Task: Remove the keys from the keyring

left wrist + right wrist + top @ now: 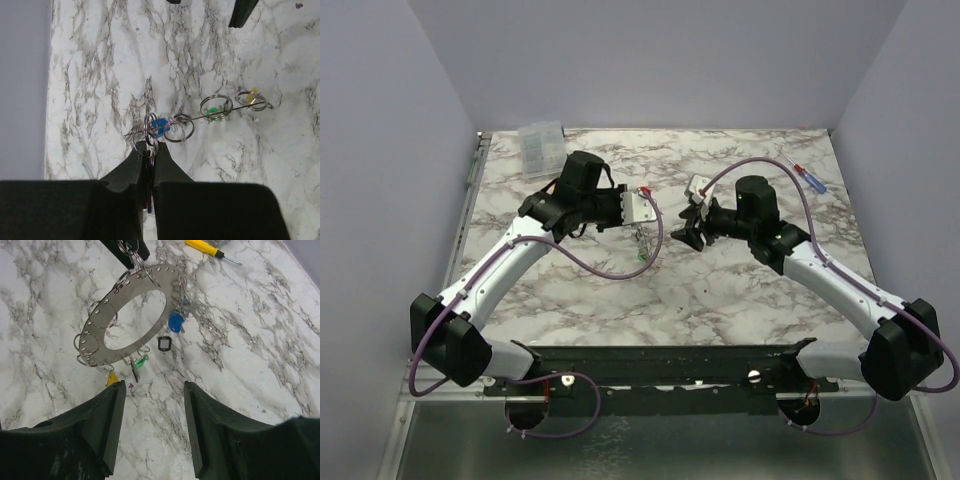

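The keyring (100,325) is a flat grey ring with a big hole and many small wire loops along its rim. My left gripper (148,145) is shut on its edge and holds it above the table; its black fingers (132,250) show at the ring's top. Hanging from it are a blue key (175,322), a black tag (164,343), a green key (141,361) and a yellow key (112,378). In the left wrist view the ring (200,116) is edge-on. My right gripper (152,385) is open and empty, a short way from the ring, not touching it.
A yellow-handled screwdriver (210,249) lies beyond the ring. A red-and-blue screwdriver (807,178) lies at the back right of the marble table (720,290). A clear plastic box (541,148) stands at the back left. Grey walls close in three sides.
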Robot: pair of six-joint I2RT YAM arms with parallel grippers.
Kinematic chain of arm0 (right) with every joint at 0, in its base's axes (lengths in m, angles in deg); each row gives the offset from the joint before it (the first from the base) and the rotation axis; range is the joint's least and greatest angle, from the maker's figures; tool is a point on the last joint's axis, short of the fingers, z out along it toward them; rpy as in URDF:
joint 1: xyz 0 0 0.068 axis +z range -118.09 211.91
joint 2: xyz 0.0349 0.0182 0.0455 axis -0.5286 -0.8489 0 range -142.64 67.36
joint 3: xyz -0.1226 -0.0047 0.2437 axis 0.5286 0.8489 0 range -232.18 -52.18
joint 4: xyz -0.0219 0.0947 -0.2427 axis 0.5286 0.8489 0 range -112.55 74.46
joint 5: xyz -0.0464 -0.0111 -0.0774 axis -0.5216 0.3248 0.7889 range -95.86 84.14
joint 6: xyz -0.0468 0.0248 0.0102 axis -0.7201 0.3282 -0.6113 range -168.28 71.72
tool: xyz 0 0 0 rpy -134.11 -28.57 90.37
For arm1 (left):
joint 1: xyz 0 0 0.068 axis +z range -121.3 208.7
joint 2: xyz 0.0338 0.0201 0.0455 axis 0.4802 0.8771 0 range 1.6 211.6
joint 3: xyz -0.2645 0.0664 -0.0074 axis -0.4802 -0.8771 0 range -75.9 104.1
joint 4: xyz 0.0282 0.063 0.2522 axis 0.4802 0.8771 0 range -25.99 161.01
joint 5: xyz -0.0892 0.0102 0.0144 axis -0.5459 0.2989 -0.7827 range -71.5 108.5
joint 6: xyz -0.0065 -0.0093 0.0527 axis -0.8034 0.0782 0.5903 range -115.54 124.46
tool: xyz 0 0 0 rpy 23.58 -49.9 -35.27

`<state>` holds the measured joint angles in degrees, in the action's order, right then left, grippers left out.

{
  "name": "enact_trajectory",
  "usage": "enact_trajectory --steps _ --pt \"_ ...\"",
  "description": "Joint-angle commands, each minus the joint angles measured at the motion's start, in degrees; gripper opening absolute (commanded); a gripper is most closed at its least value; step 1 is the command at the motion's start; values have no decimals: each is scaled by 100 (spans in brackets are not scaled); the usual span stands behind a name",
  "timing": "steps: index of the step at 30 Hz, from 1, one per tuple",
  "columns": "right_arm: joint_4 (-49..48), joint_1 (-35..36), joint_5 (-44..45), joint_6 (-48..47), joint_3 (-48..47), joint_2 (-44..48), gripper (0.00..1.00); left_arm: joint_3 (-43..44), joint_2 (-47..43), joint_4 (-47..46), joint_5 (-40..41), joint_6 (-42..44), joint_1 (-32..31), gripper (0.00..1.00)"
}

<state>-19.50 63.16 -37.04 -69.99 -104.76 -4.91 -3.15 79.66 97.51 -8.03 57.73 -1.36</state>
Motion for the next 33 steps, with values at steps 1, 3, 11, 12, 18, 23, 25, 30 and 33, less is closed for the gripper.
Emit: enact_trajectory --steps 1,3,11,12,18,23,25,30,33 --pt "198 -67 -606 147 -256 184 57 229 -154 487 -106 1326 -183 0" --pt "163 -68 -763 175 -282 196 54 178 -229 513 -68 1570 -251 0" --pt "-64 -66 -1416 275 -335 119 42 -231 -612 494 106 2723 -564 0" --pt "-136 -71 -1447 293 -291 99 42 -330 -689 432 107 2842 -596 0" --pt "-511 -67 -1662 404 -78 66 42 -711 -1028 227 65 3261 -769 0" --pt "-533 -66 -1963 508 -68 57 43 -693 -1009 201 -6 3109 -845 0" --pt "-527 -68 -2074 534 -58 66 44 -671 -978 177 -19 3002 -876 0" --pt "-590 -62 -2292 577 46 33 45 -691 -951 108 -14 2829 -919 0" --pt "-652 -48 -2272 608 109 29 48 -578 -856 81 -1 2423 -926 0"
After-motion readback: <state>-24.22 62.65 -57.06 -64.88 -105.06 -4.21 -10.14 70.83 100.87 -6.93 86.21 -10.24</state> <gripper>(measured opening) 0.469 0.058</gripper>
